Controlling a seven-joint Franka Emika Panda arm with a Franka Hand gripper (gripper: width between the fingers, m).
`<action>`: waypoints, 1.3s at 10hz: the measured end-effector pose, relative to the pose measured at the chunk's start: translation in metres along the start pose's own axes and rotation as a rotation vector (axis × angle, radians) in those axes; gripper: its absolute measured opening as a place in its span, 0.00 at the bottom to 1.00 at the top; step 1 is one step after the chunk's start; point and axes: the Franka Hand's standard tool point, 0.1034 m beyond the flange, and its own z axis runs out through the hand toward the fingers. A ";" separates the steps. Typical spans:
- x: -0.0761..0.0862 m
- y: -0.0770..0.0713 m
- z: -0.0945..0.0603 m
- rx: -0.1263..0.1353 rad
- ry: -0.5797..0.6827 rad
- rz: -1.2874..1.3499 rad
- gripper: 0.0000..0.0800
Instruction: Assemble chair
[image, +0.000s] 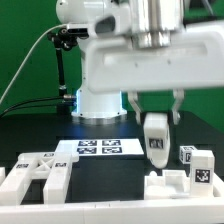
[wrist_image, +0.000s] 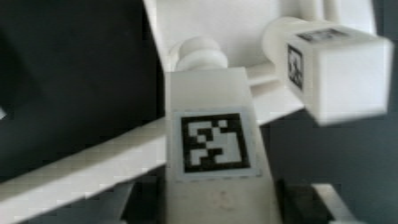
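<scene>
The gripper is closed on a white post, holding it upright in the air, right of centre in the exterior view; in the wrist view the same post fills the middle of the frame, its marker tag facing the camera and its pegged end pointing away. Just beside it, a tagged block stands at the lower right of the exterior view, on a notched base part. It is probably only set there, but the blur does not let me be sure. At the lower left, more loose white parts wait on the black table, and the marker board lies at centre. So I judge the chair is at an early stage: most pieces are not yet joined.
</scene>
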 end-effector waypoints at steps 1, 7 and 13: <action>-0.012 -0.003 0.005 -0.005 0.015 0.039 0.36; -0.030 -0.024 0.009 0.048 0.199 0.041 0.36; -0.019 -0.021 -0.010 0.059 0.237 -0.014 0.36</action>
